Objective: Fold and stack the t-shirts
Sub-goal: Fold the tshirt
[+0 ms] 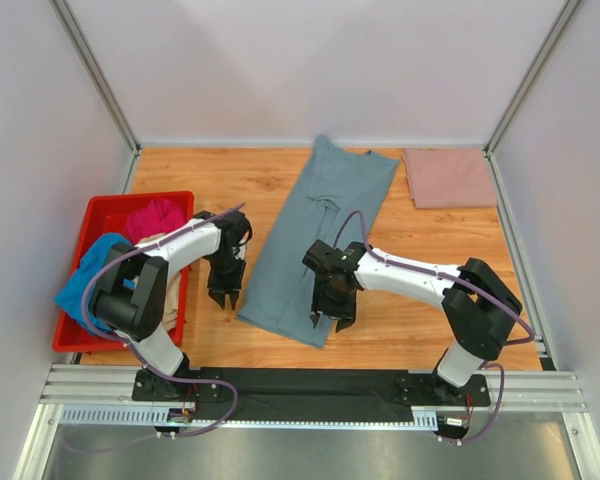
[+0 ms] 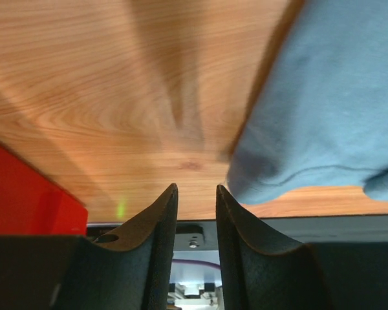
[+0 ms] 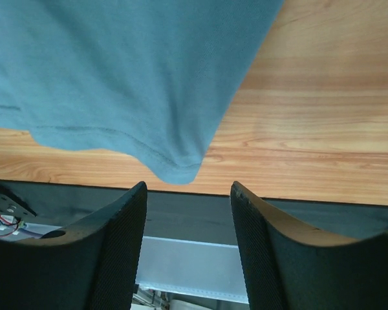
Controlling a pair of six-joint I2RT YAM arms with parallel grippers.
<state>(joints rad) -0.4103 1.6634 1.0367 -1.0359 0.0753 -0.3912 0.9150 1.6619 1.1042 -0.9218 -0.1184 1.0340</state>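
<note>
Lower left: red bin (image 1: 105, 208) holds bunched bright blue shirt (image 1: 85, 278) and magenta shirt (image 1: 156, 216). Left gripper (image 1: 225, 296) sits just beside the grey-blue shirt (image 1: 320, 220), jaws slightly parted, empty. That shirt lies lengthwise mid-frame; soft, light, likely droops, so pinch the near hem corners. Right gripper (image 1: 330, 320) over the lower hem, jaws apart, empty. Folded pink shirt (image 1: 448, 178) upper right. Wood table (image 1: 210, 180), plain white walls (image 1: 280, 70).
</note>
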